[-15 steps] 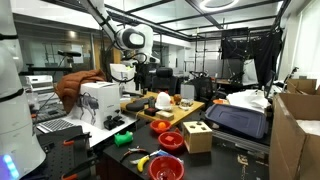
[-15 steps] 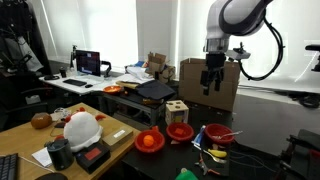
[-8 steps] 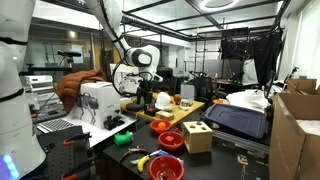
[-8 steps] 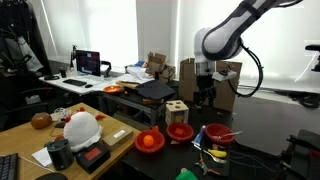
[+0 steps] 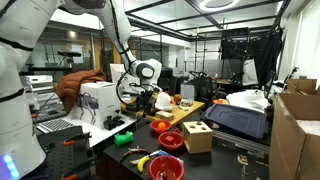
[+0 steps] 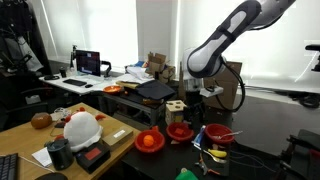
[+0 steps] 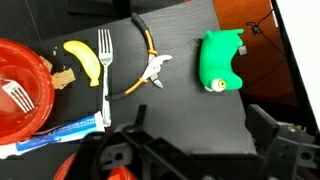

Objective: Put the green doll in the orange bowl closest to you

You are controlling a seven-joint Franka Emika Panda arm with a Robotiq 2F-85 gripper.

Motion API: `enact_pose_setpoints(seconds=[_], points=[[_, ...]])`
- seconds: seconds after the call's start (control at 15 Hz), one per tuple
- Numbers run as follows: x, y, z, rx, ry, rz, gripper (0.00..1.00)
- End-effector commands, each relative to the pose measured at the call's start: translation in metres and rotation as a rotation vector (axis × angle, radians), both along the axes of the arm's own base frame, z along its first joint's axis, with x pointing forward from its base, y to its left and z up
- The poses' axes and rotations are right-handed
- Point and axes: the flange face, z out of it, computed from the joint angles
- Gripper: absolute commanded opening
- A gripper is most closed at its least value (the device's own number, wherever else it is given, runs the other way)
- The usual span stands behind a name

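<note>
Wrist view: green doll beyond pincer

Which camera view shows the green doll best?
The wrist view: the green doll lies there large and whole on the dark table. In both exterior views it is only a tiny green blob, without detail.

Banana, fork, pliers — on black tabletop.

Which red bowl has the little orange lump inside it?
The red bowl beside the wooden board, holding the orange lump; the other two red bowls show none.
</note>
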Motion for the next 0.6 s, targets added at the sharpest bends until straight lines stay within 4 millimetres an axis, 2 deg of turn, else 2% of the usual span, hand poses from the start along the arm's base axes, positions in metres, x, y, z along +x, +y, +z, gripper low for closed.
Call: enact_pose_setpoints(seconds=[0.0,0.53], points=[[0.010,0.017,-0.023,0.039,0.018,0.009,1.00],[0.005,0.054,-0.085,0.123,0.105,0.041,1.00]])
